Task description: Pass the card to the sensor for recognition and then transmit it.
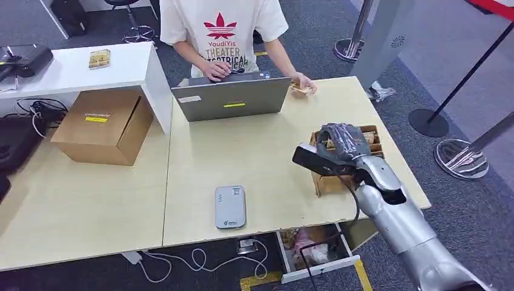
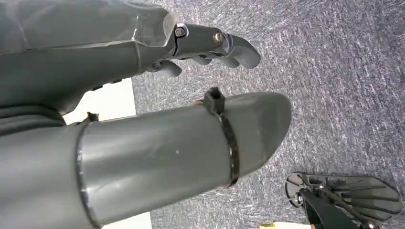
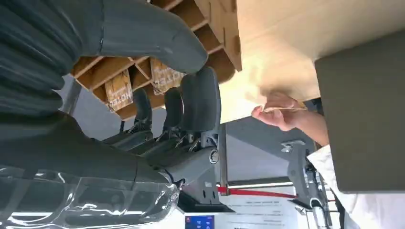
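1. The robot's silver right hand (image 1: pixel 340 140) hovers over the compartmented cardboard card box (image 1: pixel 330 182) at the right end of the pale wooden worktop (image 1: pixel 267 157); the right wrist view shows its dark fingers (image 3: pixel 200 102) bent over toward the thumb just above the dividers, with nothing gripped.
2. Brown printed cards (image 3: pixel 118 90) stand upright in the box's slots, directly under the fingers.
3. The flat grey rectangular card sensor (image 1: pixel 230 207) lies near the worktop's front edge, well apart from the box to its left.
4. A person in a white T-shirt (image 1: pixel 221 33) stands at the far side behind an open grey laptop (image 1: pixel 231 97), one hand (image 1: pixel 303 85) resting on a small brown item beside it.
5. A closed brown cardboard carton (image 1: pixel 103 126) sits on the left worktop, beneath a white shelf (image 1: pixel 91 70).
6. The left hand (image 2: pixel 210 45) hangs over grey carpet (image 2: pixel 334 71), fingers loosely apart and holding nothing.
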Action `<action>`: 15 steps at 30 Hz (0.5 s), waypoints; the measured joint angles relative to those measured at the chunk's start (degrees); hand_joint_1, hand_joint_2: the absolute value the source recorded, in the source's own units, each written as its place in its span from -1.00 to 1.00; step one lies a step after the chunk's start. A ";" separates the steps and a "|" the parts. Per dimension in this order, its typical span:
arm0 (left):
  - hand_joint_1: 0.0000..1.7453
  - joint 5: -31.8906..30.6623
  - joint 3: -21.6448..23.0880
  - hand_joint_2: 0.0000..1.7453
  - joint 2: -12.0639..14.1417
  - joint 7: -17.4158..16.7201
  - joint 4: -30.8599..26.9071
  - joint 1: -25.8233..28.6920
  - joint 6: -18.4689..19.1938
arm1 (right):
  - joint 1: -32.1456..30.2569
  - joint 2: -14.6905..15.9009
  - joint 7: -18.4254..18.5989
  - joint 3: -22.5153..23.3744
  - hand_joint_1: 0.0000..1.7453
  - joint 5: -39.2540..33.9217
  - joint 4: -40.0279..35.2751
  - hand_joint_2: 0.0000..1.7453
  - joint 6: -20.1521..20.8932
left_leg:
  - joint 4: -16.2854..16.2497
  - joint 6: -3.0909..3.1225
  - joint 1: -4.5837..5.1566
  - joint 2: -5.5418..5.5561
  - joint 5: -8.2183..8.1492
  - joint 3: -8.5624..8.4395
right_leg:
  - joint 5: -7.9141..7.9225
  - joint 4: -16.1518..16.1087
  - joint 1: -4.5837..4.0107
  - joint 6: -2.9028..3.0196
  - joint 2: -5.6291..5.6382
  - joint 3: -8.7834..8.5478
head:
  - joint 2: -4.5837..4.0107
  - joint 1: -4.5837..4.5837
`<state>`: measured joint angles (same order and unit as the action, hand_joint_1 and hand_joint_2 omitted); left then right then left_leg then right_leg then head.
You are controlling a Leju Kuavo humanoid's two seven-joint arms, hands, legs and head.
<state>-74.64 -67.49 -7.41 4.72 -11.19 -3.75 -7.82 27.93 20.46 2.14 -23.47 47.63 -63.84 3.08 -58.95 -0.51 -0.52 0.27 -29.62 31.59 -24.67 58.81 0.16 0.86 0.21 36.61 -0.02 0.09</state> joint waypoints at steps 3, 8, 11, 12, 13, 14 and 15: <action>-1.00 0.09 0.00 -1.00 0.00 0.02 0.00 0.02 0.04 | -0.76 0.63 -0.04 0.07 0.52 0.00 -0.11 1.00 0.24 | 0.00 0.01 0.00 0.00 -0.01 0.00 | 0.00 0.00 0.00 0.00 0.00 0.00 | 0.00 -0.02; -1.00 0.20 0.00 -1.00 0.02 0.09 0.00 0.05 0.04 | -2.17 1.22 -0.26 0.20 0.50 0.00 -0.11 1.00 0.37 | 0.00 0.00 0.00 0.00 0.00 -0.01 | 0.00 0.00 0.00 0.00 0.00 0.00 | 0.00 -0.02; -1.00 0.17 0.00 -1.00 0.02 0.15 0.00 0.09 0.02 | -3.16 1.44 -0.37 0.22 0.50 0.00 -0.11 1.00 0.35 | 0.00 0.00 -0.01 0.00 0.00 -0.01 | 0.00 0.00 0.00 0.00 0.00 0.00 | 0.00 -0.02; -1.00 0.17 0.00 -1.00 0.02 0.17 0.00 0.09 0.02 | -3.56 1.53 -0.37 0.26 0.46 0.00 -0.11 1.00 0.35 | 0.00 0.00 -0.01 0.00 0.00 -0.01 | 0.00 0.00 0.00 0.00 0.00 0.00 | 0.00 -0.02; -1.00 0.18 0.00 -1.00 0.02 0.17 0.00 0.09 0.02 | -3.95 1.55 -0.37 0.33 0.46 0.00 -0.11 1.00 0.35 | 0.00 0.00 -0.01 0.00 0.00 0.00 | 0.00 0.00 0.00 0.00 0.00 0.00 | 0.00 -0.02; -1.00 0.20 0.00 -1.00 0.02 0.17 0.00 0.09 0.02 | -4.32 1.55 -0.37 0.42 0.38 0.00 -0.11 1.00 0.35 | 0.00 0.00 -0.01 0.00 0.00 0.00 | 0.00 0.00 0.00 0.00 0.00 0.00 | 0.00 0.00; -1.00 0.31 0.00 -1.00 0.09 0.17 0.00 0.10 0.02 | -4.57 1.55 -0.37 0.46 0.32 0.00 -0.11 1.00 0.39 | 0.00 0.00 -0.01 0.00 0.00 0.01 | 0.00 0.00 0.00 0.00 0.00 0.00 | 0.00 -0.02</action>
<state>-74.34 -67.49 -7.32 4.90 -11.19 -3.65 -7.80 23.36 22.01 1.77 -23.02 47.63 -63.95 3.47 -58.95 -0.50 -0.53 0.26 -29.62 31.60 -24.67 58.81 0.16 0.86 0.22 36.61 -0.02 0.07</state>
